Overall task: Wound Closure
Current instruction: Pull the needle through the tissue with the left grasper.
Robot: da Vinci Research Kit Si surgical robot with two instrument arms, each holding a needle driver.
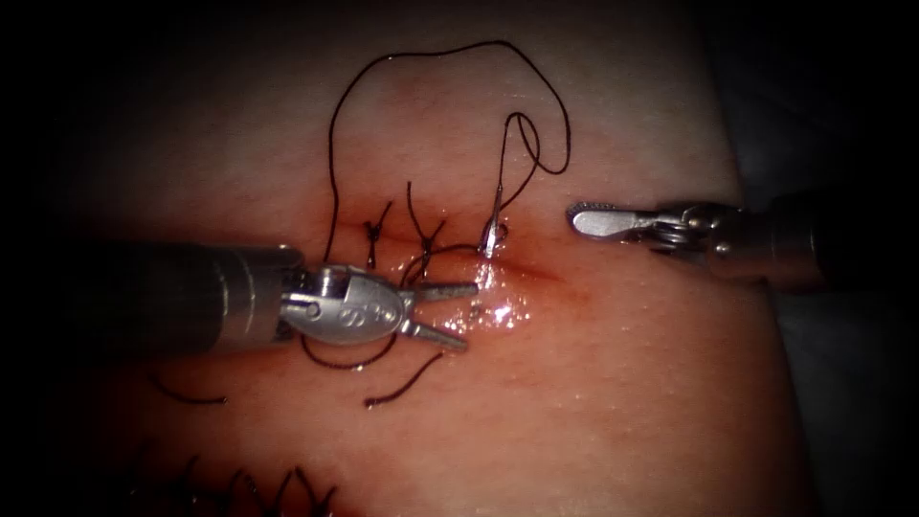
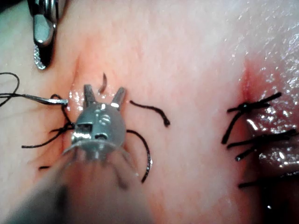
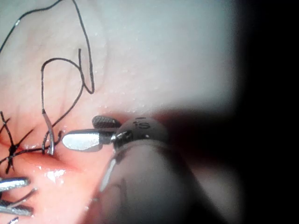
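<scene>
The left tool (image 1: 450,313) hangs over the tissue (image 1: 622,383) with jaws spread, empty. Just beside its tips, the needle (image 1: 493,225) stands stuck in the cut (image 1: 536,278), thread (image 1: 431,57) trailing. The right tool (image 1: 598,220), jaws parted and empty, waits near the needle.

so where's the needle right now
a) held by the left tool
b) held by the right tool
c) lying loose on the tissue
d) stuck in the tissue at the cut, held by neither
d: the needle stands in the tissue at the cut, between the open left tool and open right tool, both empty.
</scene>
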